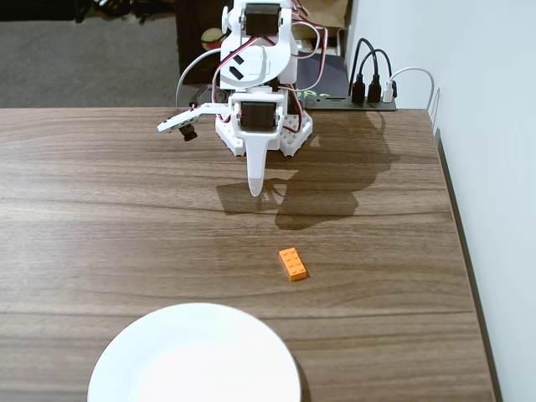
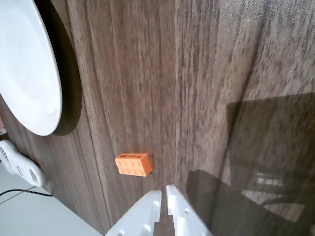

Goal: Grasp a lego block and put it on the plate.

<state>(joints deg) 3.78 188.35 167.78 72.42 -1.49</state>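
orange lego block [image 1: 293, 264] lies flat on the wooden table [image 1: 100, 209], studs up, between the arm's base and the white plate [image 1: 194, 356], apart from both; in the wrist view the block [image 2: 133, 164] sits just beyond the fingertips, a little to their left, not touching them. gripper [image 2: 163, 195] hangs above the table with its two white fingers nearly together, only a thin slit between the tips, holding nothing. plate [image 2: 27, 73] is empty, at the table's near edge in the fixed view.
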